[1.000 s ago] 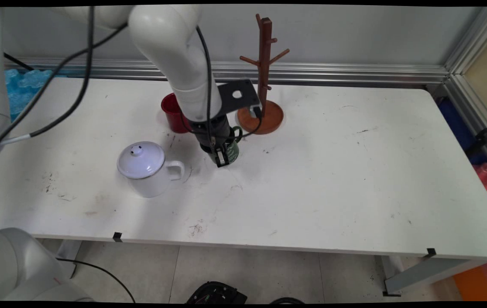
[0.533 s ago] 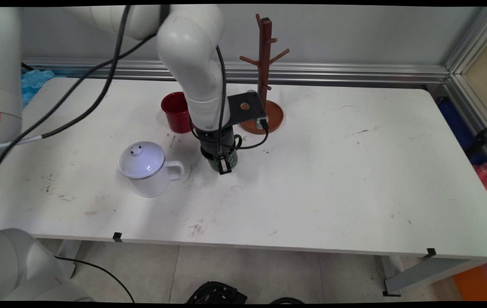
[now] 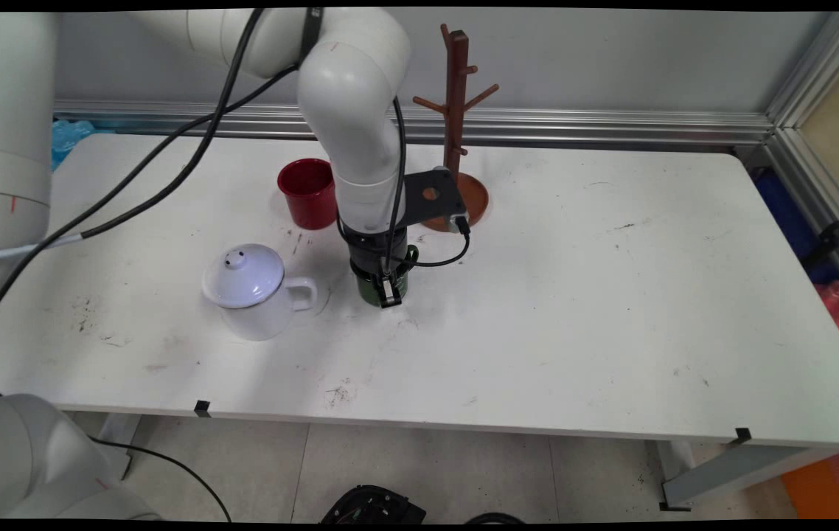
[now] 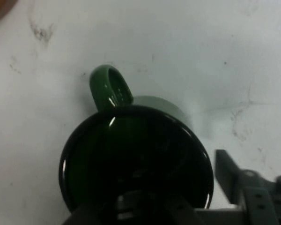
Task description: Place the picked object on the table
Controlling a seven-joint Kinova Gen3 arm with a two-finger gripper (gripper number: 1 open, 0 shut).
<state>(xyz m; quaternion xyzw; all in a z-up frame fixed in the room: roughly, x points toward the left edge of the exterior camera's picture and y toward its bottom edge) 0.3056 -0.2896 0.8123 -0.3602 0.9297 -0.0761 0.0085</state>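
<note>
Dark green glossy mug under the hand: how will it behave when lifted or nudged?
The dark green glossy mug looks rigid, so likely won't deform. Its shiny glaze may be slippery. Squat and upright on the white table, it probably slides rather than tips; its loop handle could catch.

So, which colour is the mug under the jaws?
Dark green mug, with a black rim; the hand view shows it best.

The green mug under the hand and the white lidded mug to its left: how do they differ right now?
The green mug is dark green and open-topped; the white lidded mug wears a domed lid with a knob. The green mug sits directly under the hand, one finger outside its wall; the white mug stands apart, untouched. The green mug's handle points toward the far side of the table, the white mug's toward the green one. Both stand upright on the table and have one loop handle.
</note>
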